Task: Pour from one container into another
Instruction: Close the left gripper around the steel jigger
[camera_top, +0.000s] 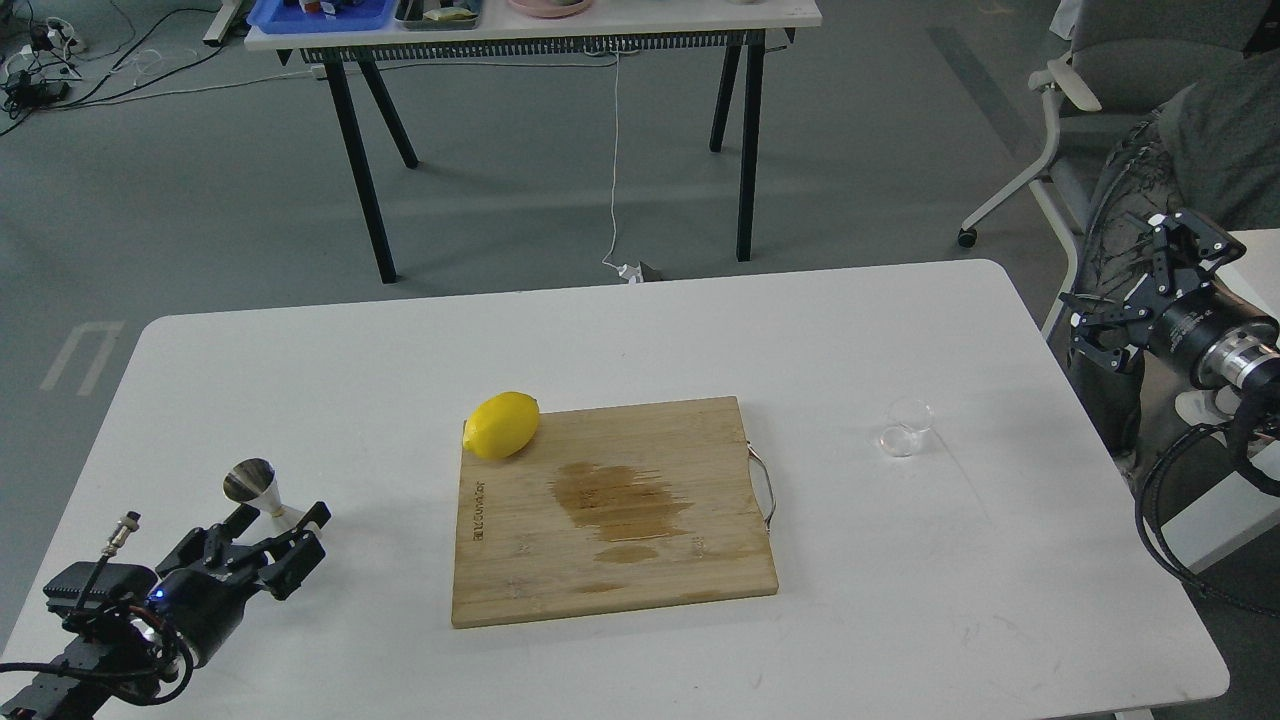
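A small clear cup (906, 427) stands on the white table (330, 380) right of the cutting board. The shiny steel jigger (256, 487) stands upright near the table's front left. My left gripper (283, 524) is open just in front of the jigger, its two fingers reaching toward the jigger's base without closing on it. My right gripper (1150, 288) hovers open off the table's right edge, well to the right of the cup and higher in the view, holding nothing.
A wooden cutting board (610, 510) with a wet stain and a metal handle lies mid-table. A yellow lemon (502, 425) rests on its far left corner. Beyond stand another table (530, 30) and an office chair (1090, 90).
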